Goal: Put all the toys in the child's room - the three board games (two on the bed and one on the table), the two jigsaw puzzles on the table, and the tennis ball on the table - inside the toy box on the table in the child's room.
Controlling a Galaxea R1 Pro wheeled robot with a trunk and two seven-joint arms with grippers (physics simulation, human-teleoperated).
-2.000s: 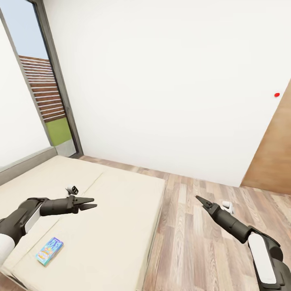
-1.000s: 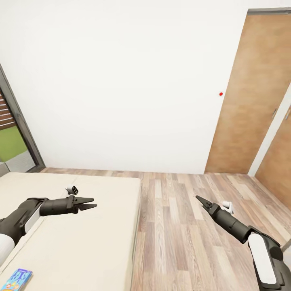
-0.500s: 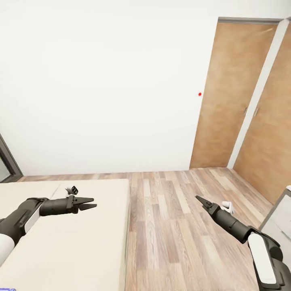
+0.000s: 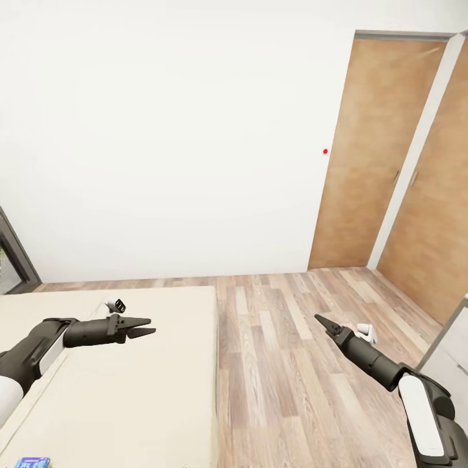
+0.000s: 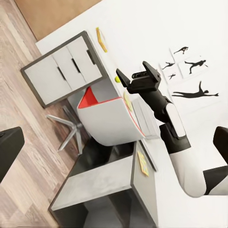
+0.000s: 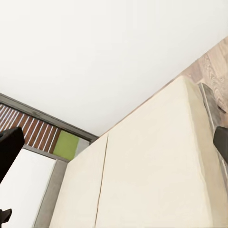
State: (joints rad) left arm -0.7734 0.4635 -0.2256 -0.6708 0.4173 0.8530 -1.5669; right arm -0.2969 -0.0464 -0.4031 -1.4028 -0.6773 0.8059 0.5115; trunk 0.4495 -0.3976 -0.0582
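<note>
White walls and plank floor frame the bed [image 4: 149, 377] at left, a blue board game [image 4: 31, 463] at its near-left corner, while left gripper [image 4: 146, 327] and right gripper [image 4: 320, 320] hover spread, holding nothing.

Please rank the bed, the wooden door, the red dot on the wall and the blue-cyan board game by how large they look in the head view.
1. Bed, though nearness to the camera inflates it.
2. Wooden door.
3. Blue-cyan board game, cut off by the frame edge, so only a sliver shows.
4. Red dot, smallest.
</note>
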